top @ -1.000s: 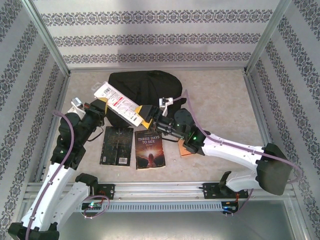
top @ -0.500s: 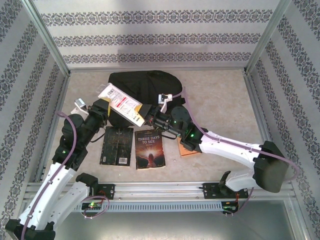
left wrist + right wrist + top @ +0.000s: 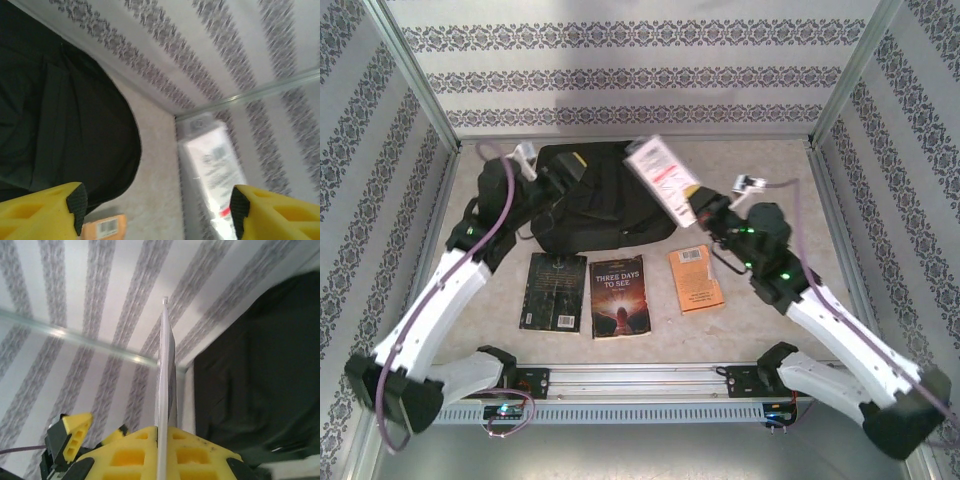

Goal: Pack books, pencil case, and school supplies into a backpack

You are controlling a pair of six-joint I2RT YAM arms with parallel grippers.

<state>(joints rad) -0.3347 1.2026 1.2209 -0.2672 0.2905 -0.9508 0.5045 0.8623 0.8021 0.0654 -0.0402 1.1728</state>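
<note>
The black backpack (image 3: 610, 200) lies at the back of the table. My right gripper (image 3: 698, 207) is shut on a flat white-and-red packet (image 3: 660, 178), one of the school supplies, and holds it in the air beside the backpack's right edge. In the right wrist view the packet (image 3: 165, 380) stands edge-on between my yellow right gripper (image 3: 162, 432). My left gripper (image 3: 568, 172) is open over the backpack's left top with nothing in it. Its fingers (image 3: 75, 202) stand wide apart, framing the backpack (image 3: 60, 125) and the packet (image 3: 210, 165). Three books lie in front: black (image 3: 553, 290), dark brown (image 3: 618, 296), orange (image 3: 696, 278).
Patterned walls with metal posts (image 3: 415, 80) close the table on three sides. A metal rail (image 3: 640, 378) with the arm bases runs along the near edge. Bare tabletop (image 3: 770, 190) lies to the right of the backpack.
My left gripper opened, let go of the packet and moved back-right over the backpack. My right gripper shut on the packet and carried it to the right, uncovering the orange book.
</note>
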